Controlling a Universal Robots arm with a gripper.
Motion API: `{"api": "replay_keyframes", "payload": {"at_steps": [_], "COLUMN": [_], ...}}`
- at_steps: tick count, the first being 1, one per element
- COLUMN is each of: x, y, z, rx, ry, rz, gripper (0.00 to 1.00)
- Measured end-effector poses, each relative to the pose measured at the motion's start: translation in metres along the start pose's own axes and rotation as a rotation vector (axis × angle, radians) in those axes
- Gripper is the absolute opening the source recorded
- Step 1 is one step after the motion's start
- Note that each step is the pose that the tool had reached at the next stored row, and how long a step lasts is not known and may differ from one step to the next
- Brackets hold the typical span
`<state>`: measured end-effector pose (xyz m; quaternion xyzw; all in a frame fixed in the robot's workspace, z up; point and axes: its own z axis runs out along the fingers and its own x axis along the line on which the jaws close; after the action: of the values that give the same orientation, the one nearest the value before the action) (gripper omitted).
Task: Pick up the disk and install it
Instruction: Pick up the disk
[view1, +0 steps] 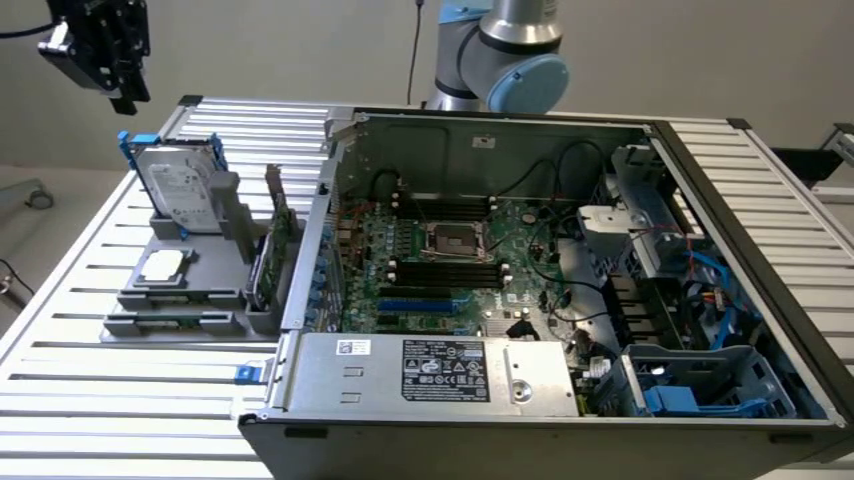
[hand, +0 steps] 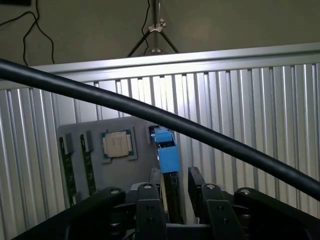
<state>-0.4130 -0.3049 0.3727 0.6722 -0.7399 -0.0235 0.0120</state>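
Observation:
The disk (view1: 180, 185) stands upright in a grey holder (view1: 220, 205) on the slatted table, at the exterior view's left. It is a silver-grey drive with a white label in a blue carrier. My gripper (view1: 124, 98) hangs in the air well above it and holds nothing. In the wrist view the disk (hand: 166, 150) appears edge-on, its blue carrier end showing beyond my gripper (hand: 172, 187). The black fingers (hand: 150, 200) stand a little apart, with nothing between them.
An open computer case (view1: 534, 130) takes up the table's middle, with a blue drive cage (view1: 707, 385) at its near right corner. A square silver chip (view1: 163, 265) and an upright green card (view1: 274, 250) sit on the grey holder. A black cable (hand: 150, 112) crosses the wrist view.

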Motion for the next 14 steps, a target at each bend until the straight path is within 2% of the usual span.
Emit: {"api": "replay_keyframes", "payload": {"at_steps": [1,3,4,11,14], "x": [0.0,0.0,0.0,-0.002,-0.002], "y": [0.0003,0.0011,0.0015,0.0041,0.0042], "z": [0.0,0.0011,0.0025,0.0145,0.0184], "rx": [0.0,0.0008,0.0013,0.0014,0.0017], "ry": [0.0,-0.0001,0.0,0.003,0.0067], "rz": [0.0,-0.001,-0.002,-0.022,-0.036], "gripper": [0.42,0.42,0.48,0.48,0.48]}}
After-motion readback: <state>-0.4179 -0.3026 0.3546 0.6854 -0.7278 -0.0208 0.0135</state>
